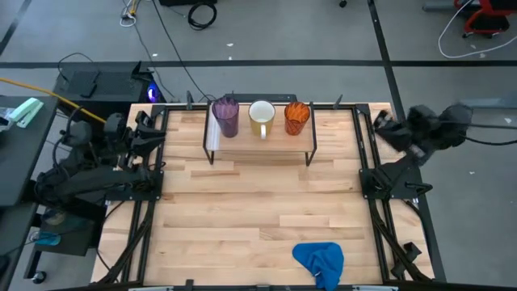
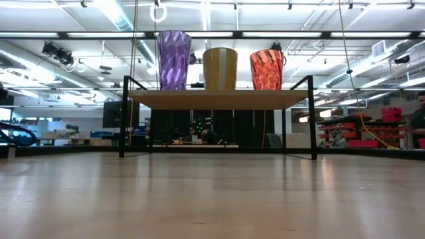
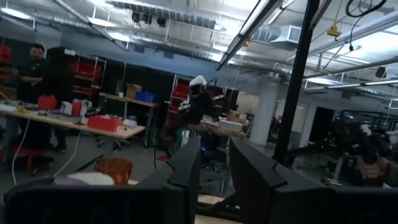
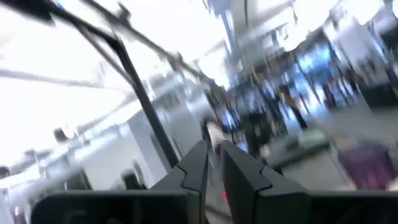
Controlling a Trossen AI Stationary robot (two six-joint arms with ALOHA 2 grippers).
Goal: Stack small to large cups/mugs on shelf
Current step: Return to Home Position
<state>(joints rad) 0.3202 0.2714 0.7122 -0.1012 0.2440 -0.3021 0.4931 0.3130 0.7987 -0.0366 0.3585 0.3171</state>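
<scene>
The shelf [image 1: 260, 144], a light-wood board on thin black wire legs, stands at the middle of the table's far edge. Three vessels stand upright on it in a row. The purple tumbler [image 1: 224, 117] is leftmost, the yellow mug [image 1: 261, 118] is in the middle, and the orange cup [image 1: 296, 118] is rightmost. The low view shows the same row: tumbler [image 2: 173, 60], mug [image 2: 220, 68], cup [image 2: 266, 69]. My left gripper [image 3: 215, 144] is open, drawn back at the table's far left corner. My right gripper [image 4: 213, 149] is shut to a thin slit, drawn back past the far right corner. Neither is near the shelf.
A crumpled blue cloth [image 1: 321, 260] lies at the table's near edge, right of the middle. The black frame rails [image 1: 367, 153] run along both sides of the table. The wooden tabletop [image 1: 258, 202] between shelf and cloth is bare. People [image 3: 31, 68] are in the room beyond.
</scene>
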